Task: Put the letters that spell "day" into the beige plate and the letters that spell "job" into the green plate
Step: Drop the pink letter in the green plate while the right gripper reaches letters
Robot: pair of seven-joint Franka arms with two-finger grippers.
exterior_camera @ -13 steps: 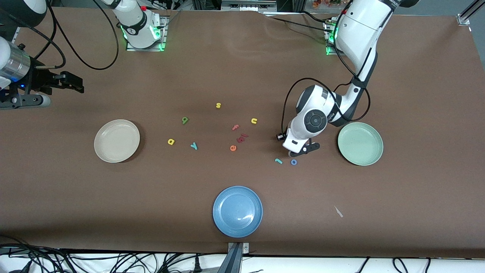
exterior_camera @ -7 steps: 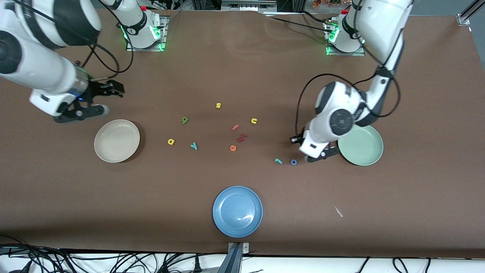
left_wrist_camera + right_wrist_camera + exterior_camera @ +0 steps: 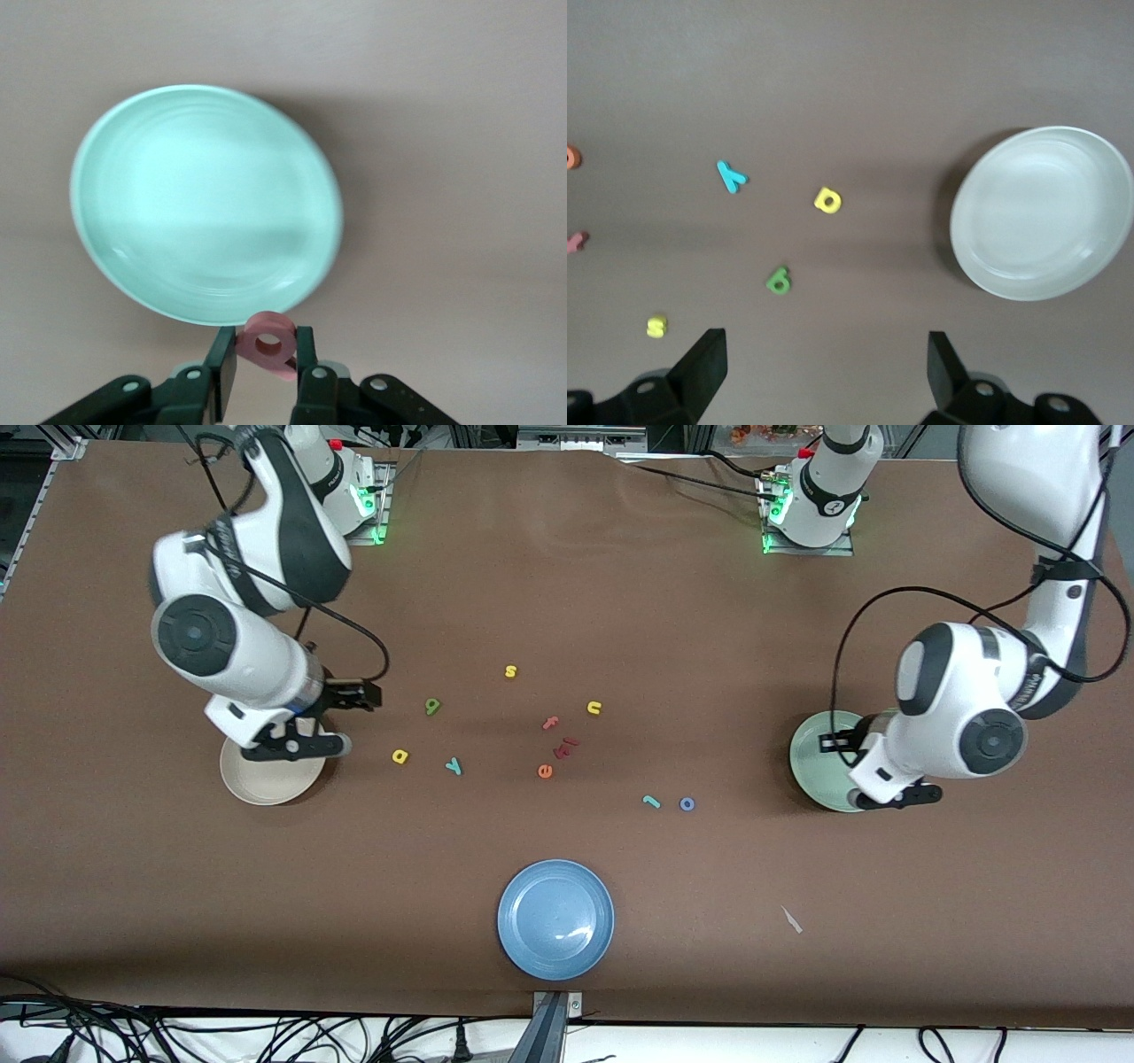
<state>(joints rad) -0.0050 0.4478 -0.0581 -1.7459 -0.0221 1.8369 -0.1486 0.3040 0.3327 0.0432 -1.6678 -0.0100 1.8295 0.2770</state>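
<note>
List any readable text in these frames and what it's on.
No printed words, labels or brands are legible. The only characters are foam letters:
"s", yellow
"n", yellow
"f", pink
"e", orange
"y", teal
"o", blue
Markings on the arms are too small to read.

A big brown table (image 3: 567,584) fills almost the whole front view, with black cables (image 3: 266,1036) lying along a white strip from 6 to 8 o'clock, little green lights glowing at 11 and 1 o'clock, and a small white scrap (image 3: 791,919) at 4 o'clock.
</note>
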